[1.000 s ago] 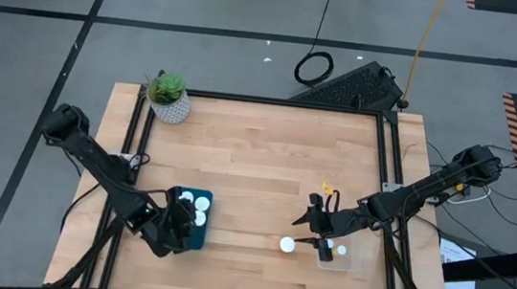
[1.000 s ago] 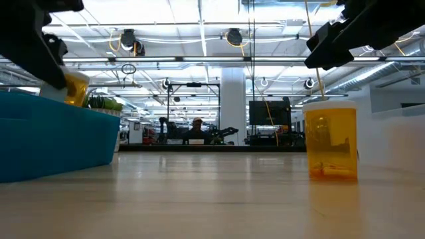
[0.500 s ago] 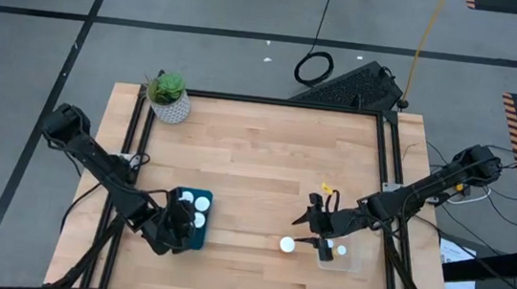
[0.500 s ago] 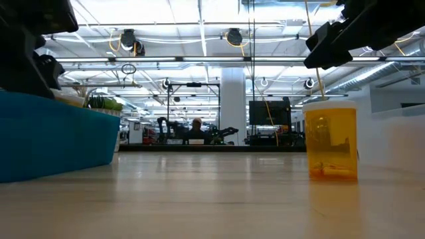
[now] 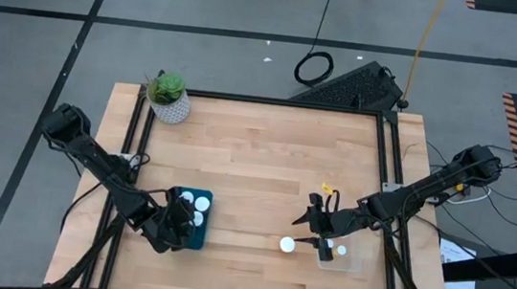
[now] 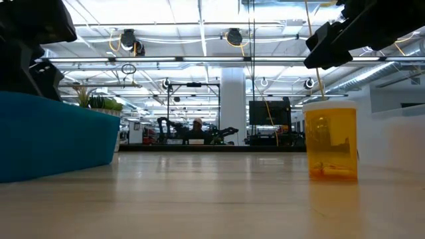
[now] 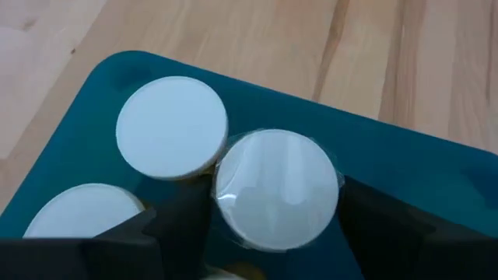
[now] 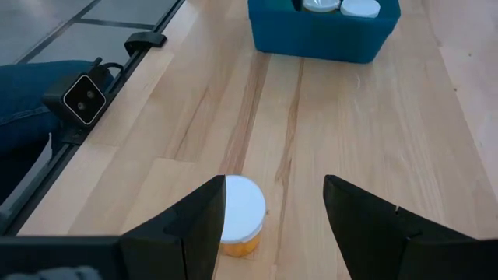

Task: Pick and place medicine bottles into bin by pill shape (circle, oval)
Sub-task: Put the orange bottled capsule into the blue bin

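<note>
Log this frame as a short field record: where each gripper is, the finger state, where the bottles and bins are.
left gripper: over the blue plastic bin, fingers either side of a white-capped bottle standing inside it
left fingers: cannot tell
right gripper: above the wooden table, open, empty
loose bottle: orange translucent bottle with white cap upright on the table, just ahead of the right gripper
blue bin contents: several white-capped bottles, exact count unclear
second bin: clear plastic container at the table's right edge
unrelated: green plant in white pot, far left corner
</note>
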